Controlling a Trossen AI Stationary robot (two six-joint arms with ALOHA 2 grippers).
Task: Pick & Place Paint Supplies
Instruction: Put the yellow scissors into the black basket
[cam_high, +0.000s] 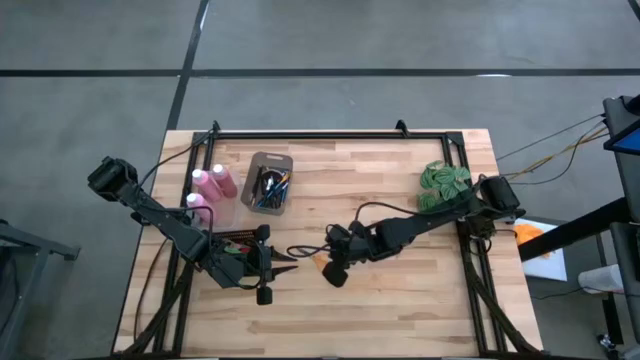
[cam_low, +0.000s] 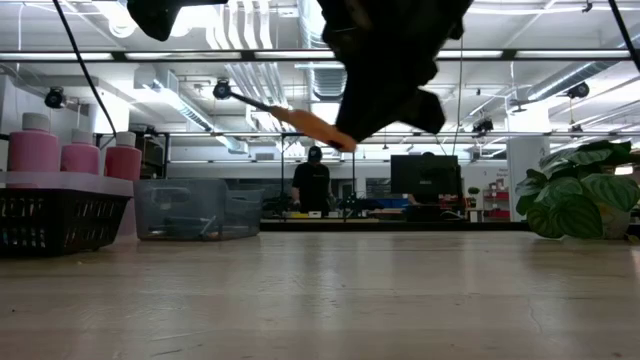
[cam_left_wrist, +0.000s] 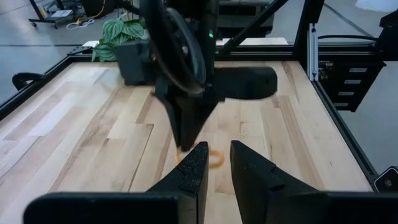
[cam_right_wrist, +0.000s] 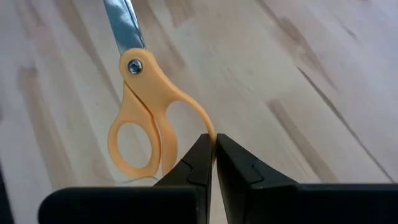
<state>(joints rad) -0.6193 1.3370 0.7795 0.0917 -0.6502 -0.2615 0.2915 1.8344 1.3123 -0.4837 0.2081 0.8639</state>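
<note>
Orange-handled scissors (cam_right_wrist: 140, 106) hang in the air in my right gripper (cam_right_wrist: 214, 146), over the table's middle. In the low view the scissors (cam_low: 300, 122) are well above the tabletop. My left gripper (cam_left_wrist: 214, 158) is open and level, and it faces the right gripper (cam_high: 335, 262) from the left. An orange handle loop (cam_left_wrist: 212, 157) shows just beyond its fingertips, and it touches nothing. Thin brushes stand in a grey bin (cam_high: 268, 183). Three pink white-capped bottles (cam_high: 213, 183) stand left of that bin. My right gripper pinches the outer rim of one orange handle loop (cam_right_wrist: 208, 127) between its two shut fingers. It comes from the table's right, slanting down. The scissors are lifted clear of the table. The blades (cam_right_wrist: 124, 25) point away from the fingers, toward the left arm.
A green leafy plant (cam_high: 445, 183) sits at the table's right edge. A black basket (cam_low: 55, 218) stands at the left beneath the left arm (cam_high: 235, 245). A black frame runs round the table. Bare wood lies near and right of the grippers. A person (cam_low: 312, 180) stands far behind.
</note>
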